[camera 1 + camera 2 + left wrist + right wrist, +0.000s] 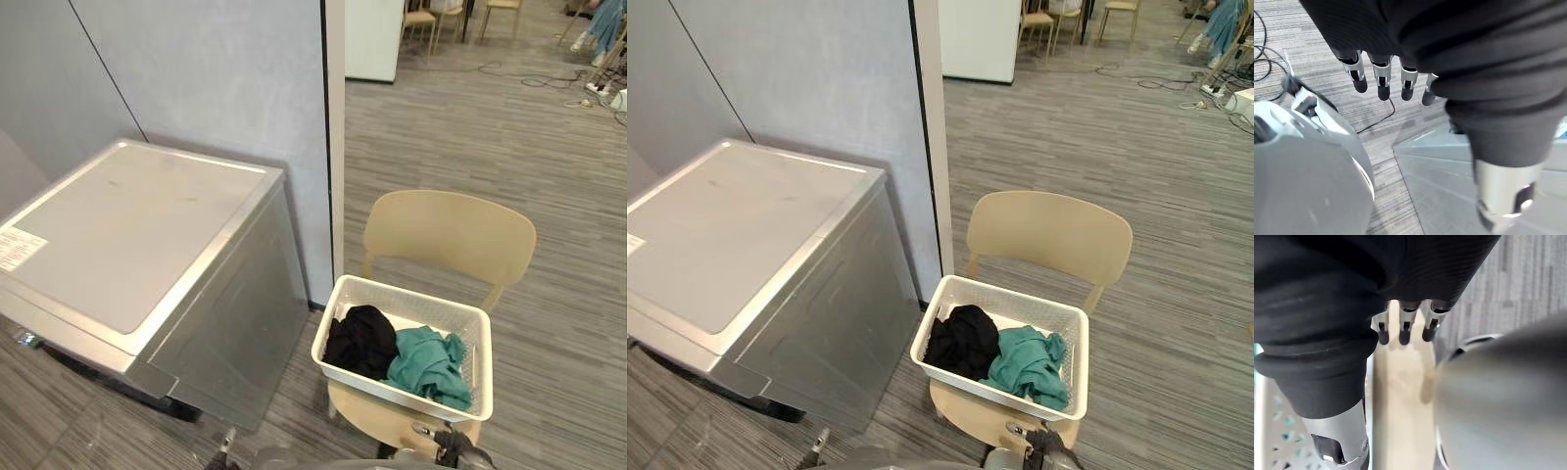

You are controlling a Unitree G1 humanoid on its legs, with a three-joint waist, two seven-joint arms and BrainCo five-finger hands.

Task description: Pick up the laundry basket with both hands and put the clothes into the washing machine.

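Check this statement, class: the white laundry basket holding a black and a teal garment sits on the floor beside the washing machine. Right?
Wrong in one respect: the white laundry basket holding the black garment and the teal garment sits on the beige chair, not the floor, beside the washing machine. The left eye view shows it.

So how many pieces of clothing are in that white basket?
2 visible: a black garment on the side of the basket nearer the washing machine, and a teal garment touching it on the other side. Others may hide underneath.
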